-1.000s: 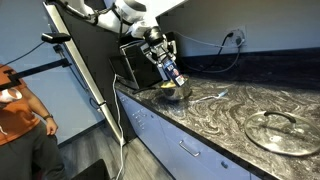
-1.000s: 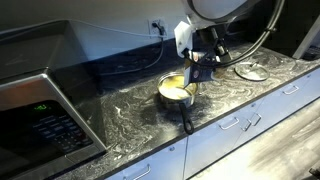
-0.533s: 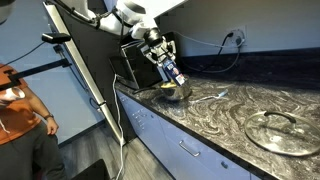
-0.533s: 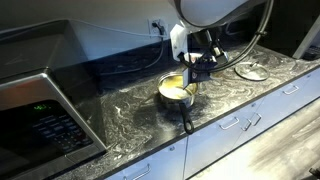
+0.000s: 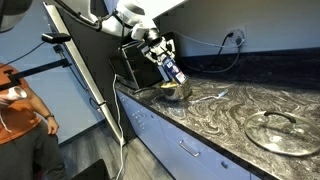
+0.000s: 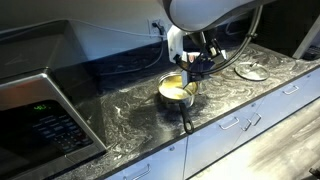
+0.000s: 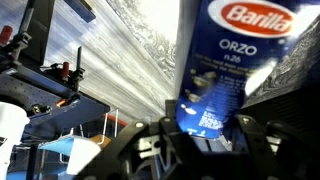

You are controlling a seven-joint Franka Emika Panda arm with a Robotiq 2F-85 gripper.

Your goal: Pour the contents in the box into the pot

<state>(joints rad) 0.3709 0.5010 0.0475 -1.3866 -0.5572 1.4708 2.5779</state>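
The box [image 5: 173, 74] is being held tilted over the pot [image 5: 175, 92], its lower end hanging just above the rim on the near left part of the countertop [image 5: 230, 108]. In the wrist view the box [image 7: 228, 70] is being shown close up, its blue printed face filling the right half of the picture, with the gripper [image 7: 205, 138] clamped narrowly on its sides near the bottom edge. In an exterior view the gripper [image 5: 163, 60] is being seen closed around the carton's upper part. The pot [image 6: 176, 93] is being shown with a yellowish inside, its handle pointing toward the near edge; the box itself is hardly being made out there behind the gripper [image 6: 193, 62]. Compared with a second ago, the arm's white housing is being carried further left over the pot, while the box's tilt and the pot's place are being kept much the same. The glass lid [image 5: 275, 128] is lying flat, well apart to the right, and the microwave [image 6: 40, 115] is standing at the near left.
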